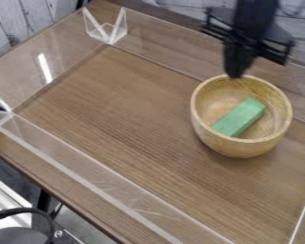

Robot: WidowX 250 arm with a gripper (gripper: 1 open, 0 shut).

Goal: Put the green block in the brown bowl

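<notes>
The green block point(239, 117) lies flat inside the brown bowl point(209, 131), which stands on the right side of the wooden table. My gripper point(236, 68) hangs pointing down just above the bowl's far rim, apart from the block. Its black fingers are pressed together and nothing is between them.
A clear acrylic wall point(66, 162) runs around the table point(104, 114). A small clear bracket point(104, 26) stands at the far left corner. A black stand point(22, 224) shows below the table's front edge.
</notes>
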